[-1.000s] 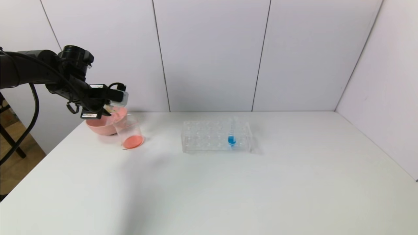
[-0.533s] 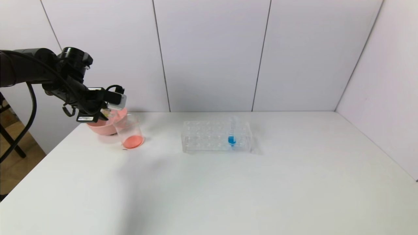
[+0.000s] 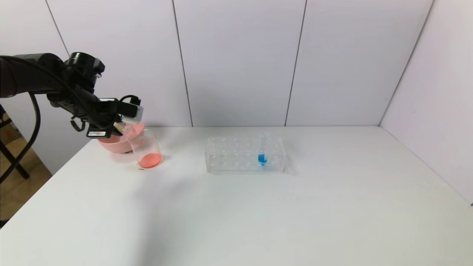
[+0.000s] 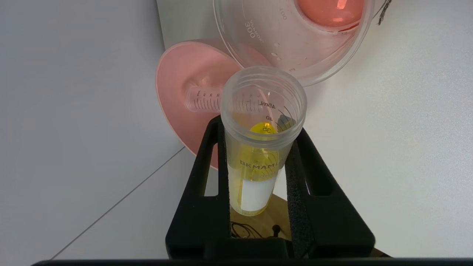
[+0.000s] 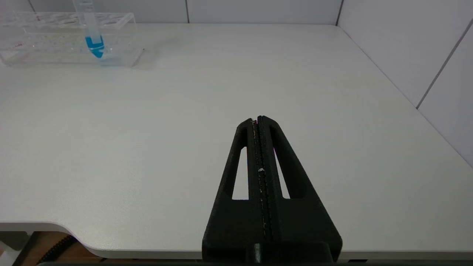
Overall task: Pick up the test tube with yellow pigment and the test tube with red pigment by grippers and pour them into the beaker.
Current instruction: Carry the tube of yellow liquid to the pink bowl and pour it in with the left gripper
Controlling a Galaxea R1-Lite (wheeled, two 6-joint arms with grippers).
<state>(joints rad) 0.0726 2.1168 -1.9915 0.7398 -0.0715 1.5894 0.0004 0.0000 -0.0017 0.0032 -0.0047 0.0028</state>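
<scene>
Head view: the white table (image 3: pixel 258 214) lies broad and bare on its near and right parts. At far left the left gripper (image 3: pixel 123 123) hangs above the pink bowl (image 3: pixel 111 145), beside the beaker (image 3: pixel 147 149).

Left wrist view: its fingers (image 4: pixel 295 173) clamp the test tube with yellow pigment (image 4: pixel 258 147); another tube (image 4: pixel 207 99) lies in the bowl.

Right wrist view: the right gripper (image 5: pixel 258 122), jaws closed and empty, hovers at the table's near edge, far from the rack (image 5: pixel 55 44).

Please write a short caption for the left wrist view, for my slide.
Left gripper holds the yellow test tube beside the beaker and pink bowl.
</scene>
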